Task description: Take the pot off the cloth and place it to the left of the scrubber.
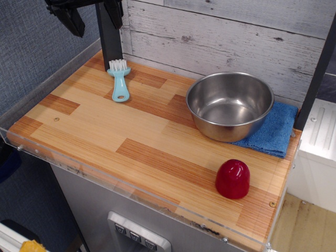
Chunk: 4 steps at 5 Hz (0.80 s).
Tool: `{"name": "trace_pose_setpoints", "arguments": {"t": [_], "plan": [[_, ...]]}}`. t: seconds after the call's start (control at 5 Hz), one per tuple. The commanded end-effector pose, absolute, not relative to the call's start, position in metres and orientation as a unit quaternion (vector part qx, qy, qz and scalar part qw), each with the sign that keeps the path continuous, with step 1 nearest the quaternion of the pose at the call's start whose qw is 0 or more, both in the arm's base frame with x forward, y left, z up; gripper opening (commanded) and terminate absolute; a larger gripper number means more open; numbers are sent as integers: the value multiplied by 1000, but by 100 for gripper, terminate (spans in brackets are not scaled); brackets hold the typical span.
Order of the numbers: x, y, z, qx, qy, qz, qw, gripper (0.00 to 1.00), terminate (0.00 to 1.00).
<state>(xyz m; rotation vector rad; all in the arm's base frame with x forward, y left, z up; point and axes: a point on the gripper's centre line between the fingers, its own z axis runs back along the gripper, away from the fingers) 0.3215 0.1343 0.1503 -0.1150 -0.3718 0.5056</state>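
Observation:
The pot (229, 105), a large shiny steel bowl, stands upright at the back right of the wooden table, resting on the blue cloth (273, 132), which shows from under its right side. The scrubber (119, 79), light blue with white bristles, lies at the back left, bristles pointing away from me. My black gripper (93, 16) hangs at the top left edge of the view, above and behind the scrubber and far from the pot. Its two fingers stand apart with nothing between them. Its upper part is cut off by the frame.
A small red dome (232, 179) stands near the front right corner. A clear plastic rim (131, 195) runs along the table's front edge. A white plank wall (226, 37) backs the table. A black post (109, 44) stands behind the scrubber.

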Motion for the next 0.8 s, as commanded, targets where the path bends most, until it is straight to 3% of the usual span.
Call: {"name": "trace_pose_setpoints", "arguments": {"t": [0.0,0.2,0.6], "plan": [[321,134,150,-57,-183,249,950,100,0],[323,110,143,-63,-193,260,944,100,0],[330,58,118,-77,-173,269,944,100,0]]}}
